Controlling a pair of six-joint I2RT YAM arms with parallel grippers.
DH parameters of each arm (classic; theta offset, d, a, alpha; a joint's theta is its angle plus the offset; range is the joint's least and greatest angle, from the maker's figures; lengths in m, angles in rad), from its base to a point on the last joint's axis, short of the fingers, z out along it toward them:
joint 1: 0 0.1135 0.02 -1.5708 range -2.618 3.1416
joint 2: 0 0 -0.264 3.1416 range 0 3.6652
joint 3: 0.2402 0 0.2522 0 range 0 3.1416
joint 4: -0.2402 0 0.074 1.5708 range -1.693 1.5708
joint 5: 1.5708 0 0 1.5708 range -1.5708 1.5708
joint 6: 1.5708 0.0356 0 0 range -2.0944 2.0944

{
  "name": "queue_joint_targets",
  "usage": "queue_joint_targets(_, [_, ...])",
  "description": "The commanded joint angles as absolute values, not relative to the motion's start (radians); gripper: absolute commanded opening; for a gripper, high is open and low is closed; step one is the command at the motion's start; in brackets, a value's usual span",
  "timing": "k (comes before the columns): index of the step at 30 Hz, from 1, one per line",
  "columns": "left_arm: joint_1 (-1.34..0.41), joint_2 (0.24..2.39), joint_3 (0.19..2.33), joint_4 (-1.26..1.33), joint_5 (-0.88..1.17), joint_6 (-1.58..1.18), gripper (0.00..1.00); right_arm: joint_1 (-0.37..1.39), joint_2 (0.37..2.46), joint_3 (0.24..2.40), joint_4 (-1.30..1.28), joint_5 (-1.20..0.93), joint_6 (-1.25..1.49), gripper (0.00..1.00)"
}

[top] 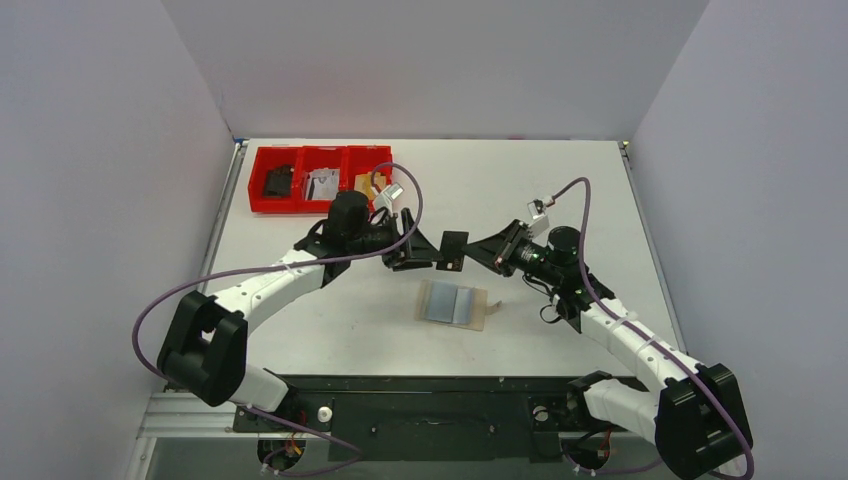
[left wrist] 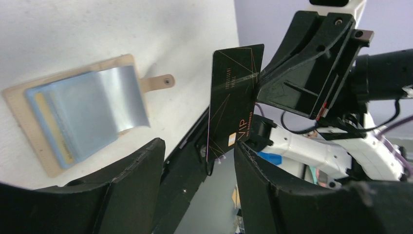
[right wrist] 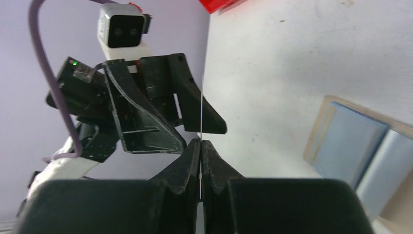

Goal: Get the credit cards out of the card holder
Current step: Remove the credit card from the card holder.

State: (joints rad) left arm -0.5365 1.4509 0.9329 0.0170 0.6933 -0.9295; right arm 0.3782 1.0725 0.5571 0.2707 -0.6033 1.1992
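Note:
The dark credit card [top: 453, 250] hangs in the air above the table, between my two grippers. My right gripper [top: 484, 250] is shut on one end of it; in the right wrist view the card [right wrist: 201, 105] shows edge-on, pinched between the fingertips [right wrist: 200, 144]. My left gripper [top: 418, 246] is open, and in its wrist view the card's other end [left wrist: 234, 97] reaches between its spread fingers [left wrist: 197, 148] without being clamped. The tan card holder [top: 481, 318] lies open on the table below, with pale blue-grey plastic sleeves on it. It also shows in both wrist views [left wrist: 17, 95] [right wrist: 319, 124].
A red three-compartment tray [top: 320, 148] stands at the back left with small items, among them a yellowish block [top: 368, 183]. The holder's strap tab [left wrist: 158, 83] sticks out onto the white table. Grey walls close in the left, right and back sides.

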Motion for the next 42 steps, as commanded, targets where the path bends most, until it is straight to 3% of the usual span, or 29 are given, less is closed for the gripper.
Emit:
queue_joint_targets(1, [-0.531, 1.441, 0.916, 0.231, 0.816, -1.022, 0.52, 0.371, 1.070, 0.566, 0.458, -0.669, 1.297, 0.00])
queue_joint_targets(10, [-0.532, 1.476, 0.866, 0.426, 0.868, -1.158, 0.47, 0.372, 1.079, 0.561, 0.467, -0.691, 1.296, 0.00])
queue_joint_targets(19, [-0.542, 1.509, 0.835, 0.567, 0.894, -1.252, 0.20, 0.380, 1.070, 0.560, 0.423, -0.686, 1.266, 0.00])
queue_joint_targets(22, [-0.554, 1.516, 0.837, 0.579, 0.890, -1.259, 0.01, 0.382, 1.066, 0.561, 0.403, -0.682, 1.250, 0.00])
queue_joint_targets(25, [-0.563, 1.517, 0.835, 0.578, 0.883, -1.258, 0.00, 0.384, 1.055, 0.575, 0.347, -0.667, 1.214, 0.01])
queue_joint_targets(26, [-0.564, 1.516, 0.834, 0.572, 0.876, -1.256, 0.00, 0.384, 1.051, 0.581, 0.297, -0.660, 1.199, 0.08])
queue_joint_targets(27, [-0.564, 1.515, 0.834, 0.567, 0.873, -1.252, 0.00, 0.384, 1.041, 0.598, 0.265, -0.642, 1.165, 0.31])
queue_joint_targets(28, [-0.564, 1.512, 0.834, 0.550, 0.866, -1.241, 0.00, 0.384, 1.034, 0.606, 0.205, -0.617, 1.146, 0.43])
queue_joint_targets(29, [-0.564, 1.511, 0.835, 0.536, 0.861, -1.234, 0.00, 0.383, 1.019, 0.624, 0.172, -0.602, 1.110, 0.62])
queue_joint_targets(31, [-0.562, 1.502, 0.841, 0.482, 0.831, -1.202, 0.00, 0.384, 0.998, 0.660, 0.062, -0.546, 1.049, 0.79])
queue_joint_targets(33, [-0.558, 1.485, 0.853, 0.385, 0.802, -1.157, 0.00, 0.383, 0.974, 0.693, -0.050, -0.480, 0.993, 0.85])
queue_joint_targets(38, [-0.522, 1.438, 0.862, 0.266, 0.737, -1.080, 0.00, 0.381, 0.907, 0.731, -0.230, -0.294, 0.924, 0.89])
queue_joint_targets(42, [-0.466, 1.383, 0.969, -0.058, 0.561, -0.912, 0.00, 0.382, 0.896, 0.756, -0.303, -0.226, 0.876, 0.90])
